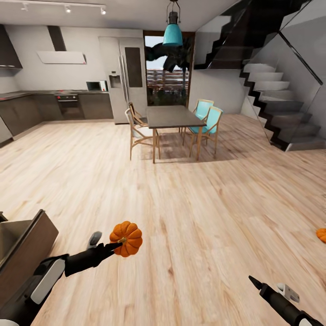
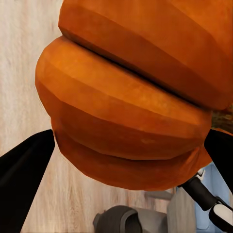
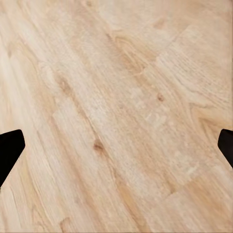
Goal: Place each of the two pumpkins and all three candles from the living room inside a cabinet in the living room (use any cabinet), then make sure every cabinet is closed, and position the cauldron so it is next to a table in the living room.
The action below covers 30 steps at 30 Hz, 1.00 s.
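Pumpkin (image 1: 126, 238) is pinched in left gripper (image 1: 116, 247) | right gripper (image 3: 116, 145) fingers spread, nothing held | step: carrying | next: open drawer (image 1: 25, 246) is reached, pumpkin lowered inside.

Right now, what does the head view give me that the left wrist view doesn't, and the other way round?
Head view alone: the second pumpkin on the floor at the right edge, the open cabinet at lower left, the dining table with chairs, and the right tool over bare floor. Left wrist view alone: a close look at the fingers pressed against both sides of the held pumpkin's ribs. Both share that pumpkin gripped in the left tool above the wooden floor.
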Available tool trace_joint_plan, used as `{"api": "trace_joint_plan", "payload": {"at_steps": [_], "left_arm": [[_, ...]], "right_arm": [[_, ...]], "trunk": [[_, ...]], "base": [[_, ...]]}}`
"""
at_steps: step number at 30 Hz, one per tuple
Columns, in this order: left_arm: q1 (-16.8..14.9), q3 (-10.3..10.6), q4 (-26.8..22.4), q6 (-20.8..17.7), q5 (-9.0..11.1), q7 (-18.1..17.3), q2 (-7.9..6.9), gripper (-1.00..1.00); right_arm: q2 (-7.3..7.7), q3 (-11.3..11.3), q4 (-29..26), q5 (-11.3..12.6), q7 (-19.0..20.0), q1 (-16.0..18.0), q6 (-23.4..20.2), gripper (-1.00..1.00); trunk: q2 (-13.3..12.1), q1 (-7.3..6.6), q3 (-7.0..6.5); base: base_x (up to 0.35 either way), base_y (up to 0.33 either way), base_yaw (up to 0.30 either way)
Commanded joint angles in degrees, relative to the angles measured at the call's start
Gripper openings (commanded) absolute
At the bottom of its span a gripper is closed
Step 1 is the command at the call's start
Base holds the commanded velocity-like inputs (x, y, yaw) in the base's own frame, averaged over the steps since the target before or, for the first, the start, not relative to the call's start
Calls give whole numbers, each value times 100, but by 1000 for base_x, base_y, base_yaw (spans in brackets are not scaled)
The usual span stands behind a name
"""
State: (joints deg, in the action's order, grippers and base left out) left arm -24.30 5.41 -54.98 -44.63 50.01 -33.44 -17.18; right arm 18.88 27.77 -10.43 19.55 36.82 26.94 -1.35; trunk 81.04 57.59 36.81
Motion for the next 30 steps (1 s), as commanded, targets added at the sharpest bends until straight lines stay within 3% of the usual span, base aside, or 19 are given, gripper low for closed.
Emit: {"api": "trace_joint_plan", "payload": {"at_steps": [1,12,30], "left_arm": [[-4,3,-4,-46,88,4,-4,-100],[-4,-18,-21,-46,88,4,-7,-100],[-4,-7,-19,-46,89,4,-4,-100]], "right_arm": [[2,0,6,36,27,4,-16,100],[2,0,6,39,27,4,-18,100],[2,0,6,40,16,4,-6,100]], "trunk": [[2,3,5],[2,3,5],[2,3,5]], "base": [[331,0,-71],[331,0,-50],[331,0,-273]]}}
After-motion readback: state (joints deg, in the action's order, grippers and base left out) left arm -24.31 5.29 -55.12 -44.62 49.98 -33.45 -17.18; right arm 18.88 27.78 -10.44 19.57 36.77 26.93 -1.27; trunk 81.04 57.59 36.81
